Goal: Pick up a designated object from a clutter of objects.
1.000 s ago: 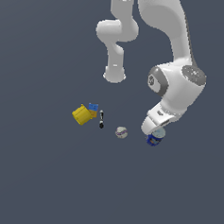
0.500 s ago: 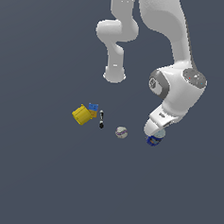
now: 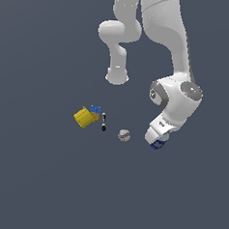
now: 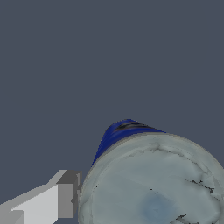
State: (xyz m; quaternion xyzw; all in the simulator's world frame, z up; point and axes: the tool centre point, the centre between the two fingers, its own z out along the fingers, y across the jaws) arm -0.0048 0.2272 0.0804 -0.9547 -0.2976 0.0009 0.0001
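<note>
grey floor: ball (image 3: 124, 135) beside can (image 3: 157, 144)

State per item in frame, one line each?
blue can: pale top close under the wrist camera, gripper over it, not visibly lifted.
gripper: down at the can; open or shut can't be told.
yellow box: tilted, small blue block touching it.
stick: lying flat.
white ball: resting alone.

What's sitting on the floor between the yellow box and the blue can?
In the exterior view, a thin black-and-white stick and a small white ball lie between the yellow box and the blue can.
</note>
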